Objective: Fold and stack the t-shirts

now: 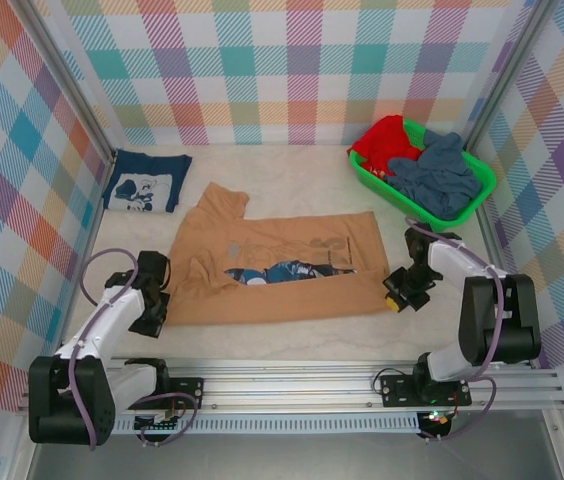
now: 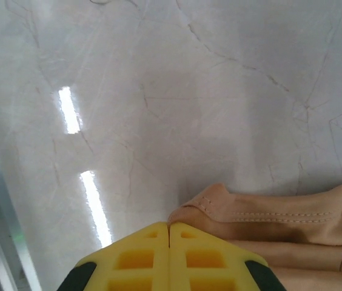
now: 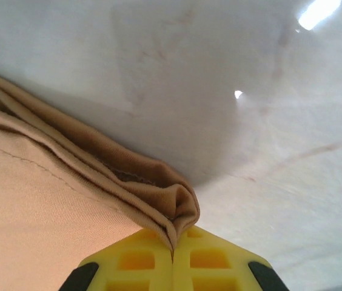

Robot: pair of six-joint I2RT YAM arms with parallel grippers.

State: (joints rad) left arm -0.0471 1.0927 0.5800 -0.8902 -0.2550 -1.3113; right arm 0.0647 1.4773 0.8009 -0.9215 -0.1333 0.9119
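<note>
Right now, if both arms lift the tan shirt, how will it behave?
Probably floppy: the tan t-shirt lies in soft folded layers, so its middle should sag when lifted. Likely light, since a thin bunched edge sits pinched in the right gripper. The loose folds may slide apart.

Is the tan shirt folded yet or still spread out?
Partly folded: the tan shirt lies wide, its near edge doubled over most of the print.

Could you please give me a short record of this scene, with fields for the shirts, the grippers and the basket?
tan t-shirt: mid-table, partly folded
navy t-shirt: folded, far left corner
left gripper: shut on tan t-shirt's left edge
right gripper: shut on its right edge
basket: green, far right, holding red and blue clothes
</note>
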